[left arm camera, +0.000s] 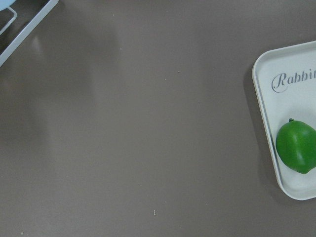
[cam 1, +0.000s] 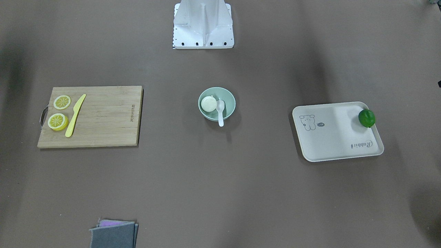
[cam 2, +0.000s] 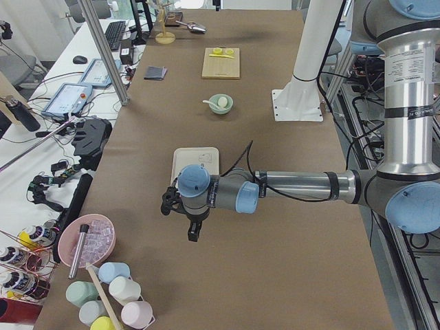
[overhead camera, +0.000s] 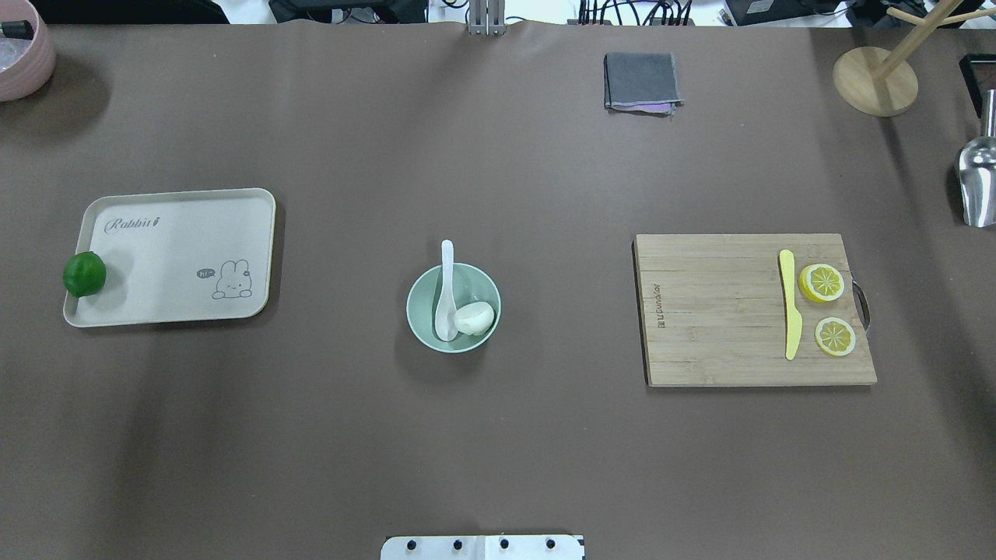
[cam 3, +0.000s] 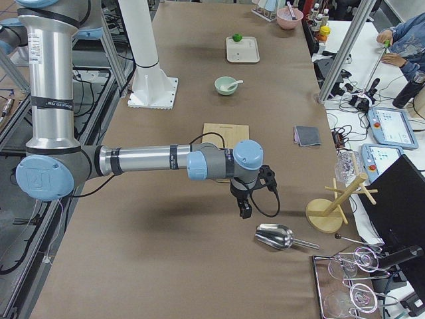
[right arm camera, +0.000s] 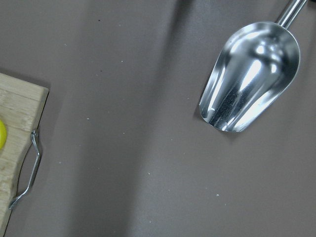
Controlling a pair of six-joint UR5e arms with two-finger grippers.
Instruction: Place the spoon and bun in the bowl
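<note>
**Spoon and bun lying inside bowl at table centre**

Nearest to the robot is the white metal base plate with dark bolt holes.

Further out, in the middle of the brown table, stands one round pale mint-green bowl with smooth sides. One glossy white soup spoon has its deep oval scoop down in the bowl, while its short thick handle leans on the far rim and sticks out over it. One small round white bun lies in the bowl just beside the scoop, on the robot's right of it, and looks matte.

In the same row, on the left, is one cream rectangular tray with a rabbit drawing and one green lime at its outer edge. On the right, one bamboo cutting board carries one yellow plastic knife and two lemon slices.

The left gripper hangs above bare table beyond the tray end, and the right gripper beyond the board end, near one shiny metal scoop. I cannot tell how the jaws of either stand.

Farthest are one folded grey cloth, one wooden stand with a round foot, and one pink bowl.
</note>
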